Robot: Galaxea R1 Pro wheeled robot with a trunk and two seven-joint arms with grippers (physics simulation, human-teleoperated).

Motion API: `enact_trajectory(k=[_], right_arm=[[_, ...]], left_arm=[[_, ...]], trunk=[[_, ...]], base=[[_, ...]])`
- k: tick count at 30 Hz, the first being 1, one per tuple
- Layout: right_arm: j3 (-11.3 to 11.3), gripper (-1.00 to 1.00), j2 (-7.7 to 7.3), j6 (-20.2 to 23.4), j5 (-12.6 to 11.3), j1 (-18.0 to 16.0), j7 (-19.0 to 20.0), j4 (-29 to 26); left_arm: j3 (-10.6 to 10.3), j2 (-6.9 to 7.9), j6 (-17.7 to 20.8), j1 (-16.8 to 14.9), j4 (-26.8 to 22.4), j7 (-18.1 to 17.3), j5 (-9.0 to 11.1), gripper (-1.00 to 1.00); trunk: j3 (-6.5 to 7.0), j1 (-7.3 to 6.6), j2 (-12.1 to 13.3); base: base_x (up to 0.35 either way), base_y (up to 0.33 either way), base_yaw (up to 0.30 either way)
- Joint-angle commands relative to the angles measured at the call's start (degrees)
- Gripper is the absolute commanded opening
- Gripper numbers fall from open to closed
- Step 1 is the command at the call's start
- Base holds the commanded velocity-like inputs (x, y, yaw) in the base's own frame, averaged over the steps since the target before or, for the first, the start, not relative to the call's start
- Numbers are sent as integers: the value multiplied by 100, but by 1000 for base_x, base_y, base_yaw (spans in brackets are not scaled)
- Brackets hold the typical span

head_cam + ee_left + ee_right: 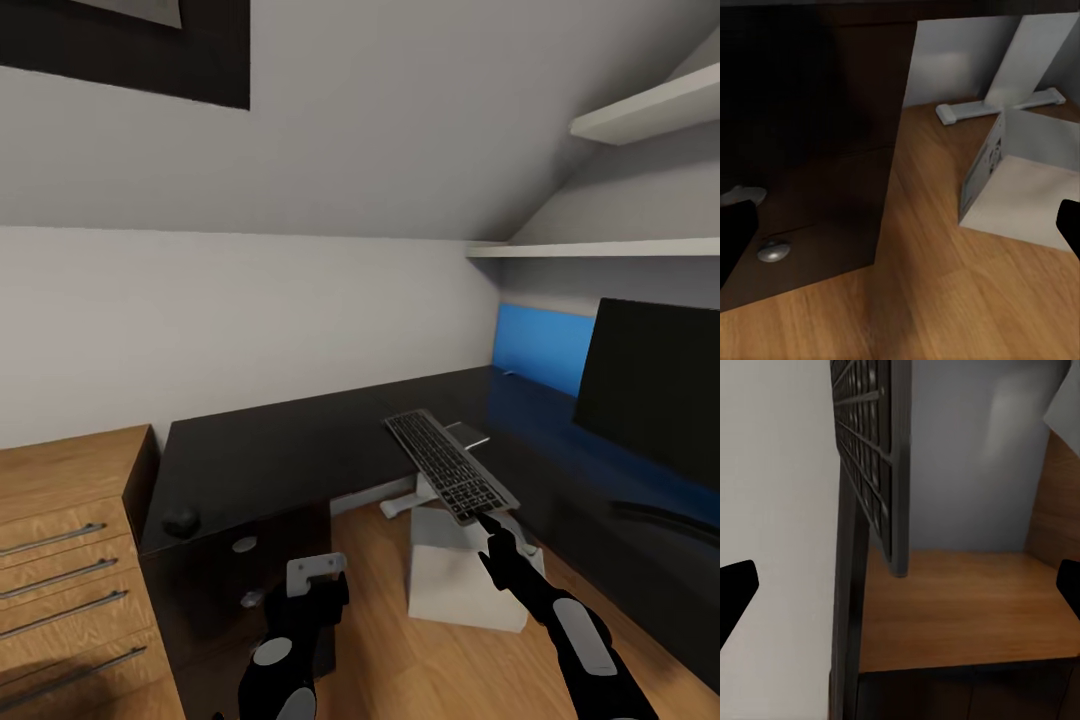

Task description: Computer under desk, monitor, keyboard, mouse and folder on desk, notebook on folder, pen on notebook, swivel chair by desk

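Keyboard [452, 465] — one, slim black slab with dark grey keys — lies at the inner corner of the black L-shaped tabletop [300, 440], its near end jutting over the edge between the open fingers of my right hand. One wide black monitor [655, 385] stands on the tabletop. One blue panel is on the wall behind it. One light grey boxy computer [455, 570] sits on the wood floor [380, 640]. My left hand [315, 580] hangs open — low, by the dark drawer pedestal [802, 187].

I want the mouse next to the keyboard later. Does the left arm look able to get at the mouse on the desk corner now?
Probably yes. The mouse sits near the desk edge with nothing around it, and the left gripper hangs open just below and beside that corner, so it would have to rise first.
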Motion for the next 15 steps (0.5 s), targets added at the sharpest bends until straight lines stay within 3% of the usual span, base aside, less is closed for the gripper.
enact_trajectory(k=[1, 6, 15], right_arm=[[-19, 100, 1, 40, -16, -3, 10, 1], [-22, 100, -1, 44, -16, -5, 10, 1], [-30, 100, -2, 44, -14, -4, 10, 1]], left_arm=[[-8, 1, 19, -6, -6, 45, 34, 100], [-102, 0, 19, -6, 1, 45, 29, 100], [-179, 1, 19, -6, 10, 45, 28, 100]], trunk=[[-6, 1, -3], [-6, 1, -3], [-6, 1, -3]], base=[[151, 11, 0], [203, 5, 0], [60, -15, 0]])
